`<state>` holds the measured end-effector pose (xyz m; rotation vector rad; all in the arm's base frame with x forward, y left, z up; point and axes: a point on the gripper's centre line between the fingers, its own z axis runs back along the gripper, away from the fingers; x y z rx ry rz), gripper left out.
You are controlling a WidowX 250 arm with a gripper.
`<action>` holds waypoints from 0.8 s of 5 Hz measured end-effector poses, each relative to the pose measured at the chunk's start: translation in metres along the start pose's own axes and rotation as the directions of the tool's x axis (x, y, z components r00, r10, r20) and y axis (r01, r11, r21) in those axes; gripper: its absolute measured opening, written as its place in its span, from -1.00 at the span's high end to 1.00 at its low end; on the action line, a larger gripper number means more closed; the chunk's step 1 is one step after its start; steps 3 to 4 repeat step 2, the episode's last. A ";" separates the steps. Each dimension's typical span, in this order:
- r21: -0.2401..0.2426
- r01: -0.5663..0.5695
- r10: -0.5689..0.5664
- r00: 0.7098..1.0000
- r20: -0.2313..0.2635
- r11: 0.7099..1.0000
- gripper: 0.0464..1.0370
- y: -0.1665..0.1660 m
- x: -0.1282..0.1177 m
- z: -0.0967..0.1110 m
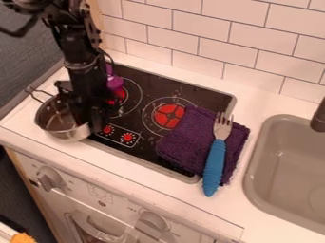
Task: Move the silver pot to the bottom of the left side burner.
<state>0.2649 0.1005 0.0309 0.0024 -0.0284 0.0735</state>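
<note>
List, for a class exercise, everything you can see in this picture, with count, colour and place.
Pot: one, silver, at the cooktop's left end
Cooktop: one, black, on the counter
Burners: two, red-centred, left and right on the cooktop
Dials: two, red, cooktop's front edge
Purple object: one, near the left burner, partly hidden
Cloth: one, dark purple, over the cooktop's right end
Fork: one, blue handle, on the cloth
Sink: one, grey, right
Tap: one, dark, right edge
Counter: one, white
Wall tiles: many, white, behind
Large knobs: two, grey, unit's front
Orange item: one, bottom left
Robot arm: one, black, upper left
Gripper: one, black, at the pot
</note>
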 end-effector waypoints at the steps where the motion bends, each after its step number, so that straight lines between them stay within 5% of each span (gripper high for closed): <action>1: -0.004 0.043 -0.043 0.999 0.033 0.999 -0.70 -0.015 0.003 0.014; 2: 0.015 0.071 -0.072 0.996 0.060 0.997 -0.95 -0.026 0.006 0.025; 4: 0.015 0.071 -0.072 0.996 0.060 0.997 -0.95 -0.026 0.006 0.025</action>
